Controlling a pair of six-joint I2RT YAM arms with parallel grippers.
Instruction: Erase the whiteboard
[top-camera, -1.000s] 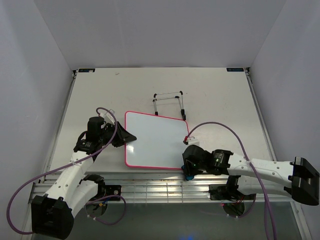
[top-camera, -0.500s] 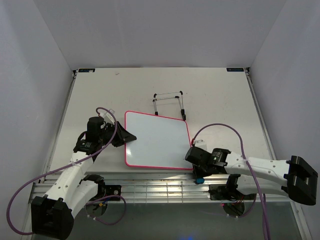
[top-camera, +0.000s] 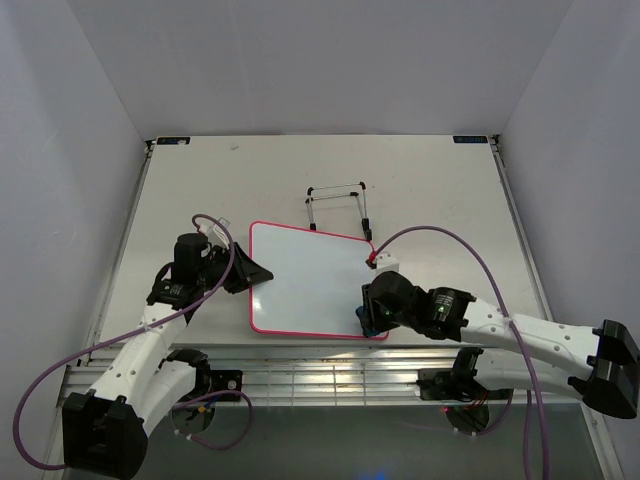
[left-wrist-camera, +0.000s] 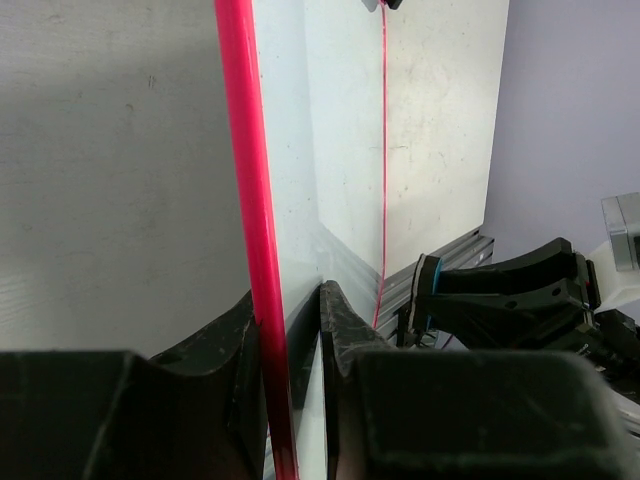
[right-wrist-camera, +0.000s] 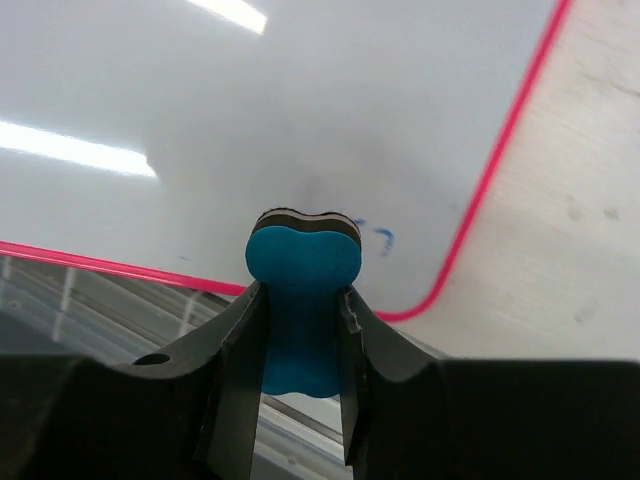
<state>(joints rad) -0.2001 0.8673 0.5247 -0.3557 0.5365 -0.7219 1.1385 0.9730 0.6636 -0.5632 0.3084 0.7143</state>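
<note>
Pink-red frame of the whiteboard (top-camera: 310, 280) is pinched between the left gripper (top-camera: 252, 272) fingers at centre-left, closed down on the board's left edge. The board itself is mid-frame, its left edge held up off the table (top-camera: 440, 190), with a black wire stand (top-camera: 338, 207) just above its top edge. Down at the board's lower right corner, the right gripper (top-camera: 372, 318) is squeezed tight on a blue eraser (right-wrist-camera: 302, 262), its dark pad held above the white surface. There are faint blue marks (right-wrist-camera: 383, 238) just beside it.

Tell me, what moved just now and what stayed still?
The right hand, gripping the blue bone-shaped eraser, slid off the near right corner of the flat white board with the pink-red frame, then came back over it. The left hand stayed clamped on the board's left edge; the thin black wire stand did not move.
</note>
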